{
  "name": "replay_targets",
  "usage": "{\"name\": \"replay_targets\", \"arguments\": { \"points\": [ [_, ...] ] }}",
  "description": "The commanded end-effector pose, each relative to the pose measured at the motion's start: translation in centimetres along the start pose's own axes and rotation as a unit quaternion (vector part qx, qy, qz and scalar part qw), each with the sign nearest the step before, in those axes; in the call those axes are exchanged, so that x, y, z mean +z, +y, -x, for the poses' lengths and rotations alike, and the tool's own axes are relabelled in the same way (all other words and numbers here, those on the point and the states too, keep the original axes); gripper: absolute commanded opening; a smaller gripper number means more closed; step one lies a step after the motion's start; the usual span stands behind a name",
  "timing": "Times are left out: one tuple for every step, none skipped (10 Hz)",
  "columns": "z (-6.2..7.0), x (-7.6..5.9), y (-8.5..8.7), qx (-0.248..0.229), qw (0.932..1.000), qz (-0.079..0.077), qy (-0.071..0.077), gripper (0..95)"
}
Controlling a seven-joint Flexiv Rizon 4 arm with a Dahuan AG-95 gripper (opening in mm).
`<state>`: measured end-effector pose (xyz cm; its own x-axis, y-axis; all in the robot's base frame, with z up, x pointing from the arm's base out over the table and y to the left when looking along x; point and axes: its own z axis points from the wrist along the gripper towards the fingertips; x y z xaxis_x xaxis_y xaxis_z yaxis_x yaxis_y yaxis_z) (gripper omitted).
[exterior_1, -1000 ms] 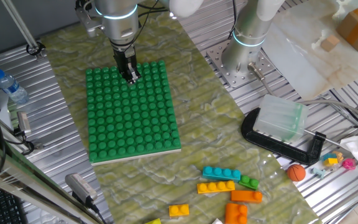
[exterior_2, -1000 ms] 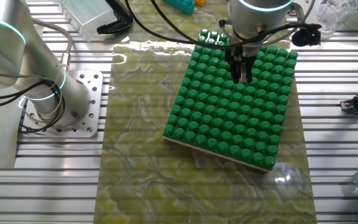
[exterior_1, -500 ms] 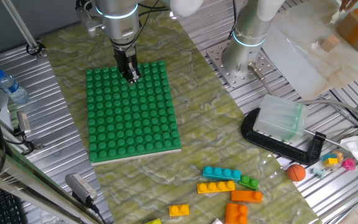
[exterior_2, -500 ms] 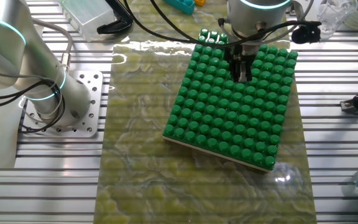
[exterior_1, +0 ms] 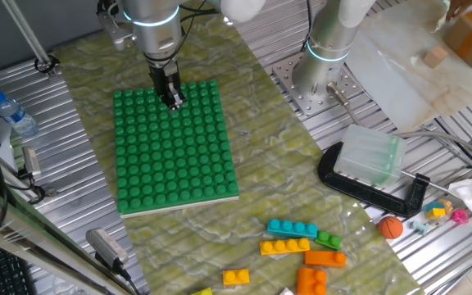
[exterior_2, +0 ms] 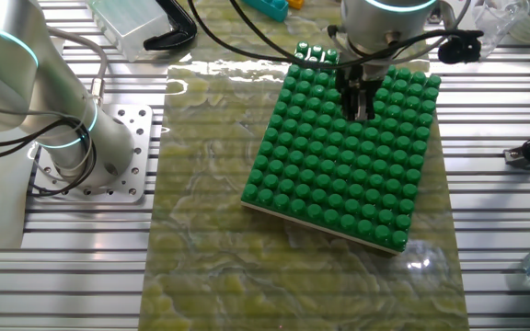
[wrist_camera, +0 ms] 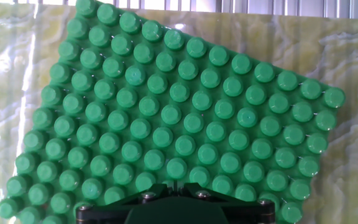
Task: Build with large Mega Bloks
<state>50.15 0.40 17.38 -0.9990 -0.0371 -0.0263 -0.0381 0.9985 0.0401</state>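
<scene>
The big green studded baseplate [exterior_1: 174, 152] lies on the mat; it also shows in the other fixed view [exterior_2: 343, 152] and fills the hand view [wrist_camera: 179, 118]. My gripper [exterior_1: 173, 100] hangs over its far end, close above the studs, with the jaws together and nothing between them; it also shows in the other fixed view [exterior_2: 361, 103] and the hand view [wrist_camera: 174, 185]. The loose Mega Bloks lie far off at the mat's near right: a cyan one [exterior_1: 292, 228], a yellow one [exterior_1: 284, 246], a green one [exterior_1: 329, 240], two orange ones [exterior_1: 324, 258] and a small yellow one [exterior_1: 236, 277].
A second arm's base [exterior_1: 326, 57] stands right of the mat. A black clamp with a clear box [exterior_1: 371, 168], a small orange ball [exterior_1: 392, 227] and small toys lie at the right. A water bottle [exterior_1: 13, 115] lies at the left.
The hand has not moved over the baseplate. The jaws stay together and the bricks have not moved.
</scene>
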Motion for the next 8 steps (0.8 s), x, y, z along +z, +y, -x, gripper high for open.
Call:
{"name": "replay_targets", "arguments": {
  "points": [
    [-0.2, -0.08, -0.05, -0.004, 1.0, -0.006, 0.004, 0.0],
    [-0.2, -0.08, -0.05, -0.008, 0.9999, -0.012, 0.007, 0.0],
    [-0.21, -0.08, -0.04, -0.01, 0.9998, -0.016, 0.007, 0.0],
    [-0.23, -0.13, -0.02, -0.008, 0.9997, -0.02, 0.007, 0.0],
    [-0.24, -0.13, -0.02, -0.007, 0.9997, -0.021, 0.007, 0.0],
    [-0.24, -0.13, -0.02, -0.007, 0.9997, -0.021, 0.009, 0.0],
    [-0.24, -0.13, -0.02, -0.01, 0.9996, -0.024, 0.011, 0.0],
    [-0.24, -0.13, -0.02, -0.014, 0.9995, -0.024, 0.013, 0.0]
  ]
}}
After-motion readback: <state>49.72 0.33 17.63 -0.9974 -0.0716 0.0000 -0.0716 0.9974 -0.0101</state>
